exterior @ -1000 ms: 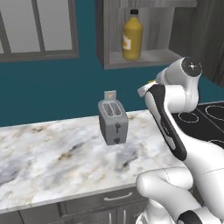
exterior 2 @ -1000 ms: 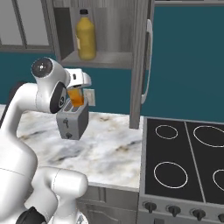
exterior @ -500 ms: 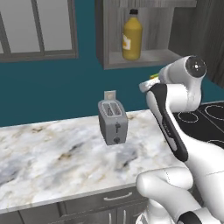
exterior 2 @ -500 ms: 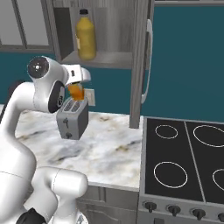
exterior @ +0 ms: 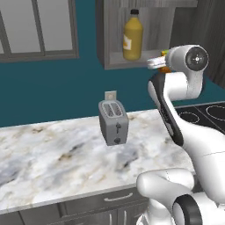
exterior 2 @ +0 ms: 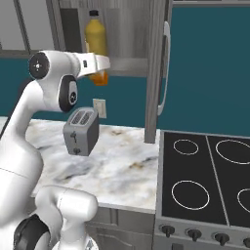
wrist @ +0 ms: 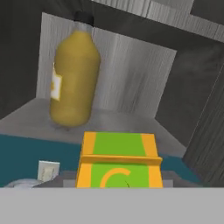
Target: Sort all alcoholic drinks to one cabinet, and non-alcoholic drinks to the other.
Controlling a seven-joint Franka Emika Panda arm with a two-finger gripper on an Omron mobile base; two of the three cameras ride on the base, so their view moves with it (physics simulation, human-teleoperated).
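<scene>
A tall yellow bottle (exterior: 132, 37) with a dark cap stands upright on the open upper cabinet's shelf (exterior: 115, 62). My gripper (exterior: 159, 62) is raised to shelf height just right of it, shut on an orange and green drink carton (exterior: 164, 67). From the right base the carton (exterior 2: 100, 78) hangs below my hand (exterior 2: 101, 63), in front of the shelf edge (exterior 2: 128, 67) and under the bottle (exterior 2: 94, 35). In the hand view the carton (wrist: 119, 159) sits close at the bottom, with the bottle (wrist: 72, 78) behind it to the left on the shelf (wrist: 131, 124).
A grey toaster (exterior: 114, 122) stands on the marble counter (exterior: 52, 158) below the cabinet, a wall outlet (exterior: 110, 95) behind it. The cabinet's open door (exterior 2: 156, 73) hangs right of the shelf. A black stovetop (exterior 2: 205, 176) lies to the right.
The arm has lifted the carton from just above the toaster up to the level of the cabinet shelf, closer to the yellow bottle.
</scene>
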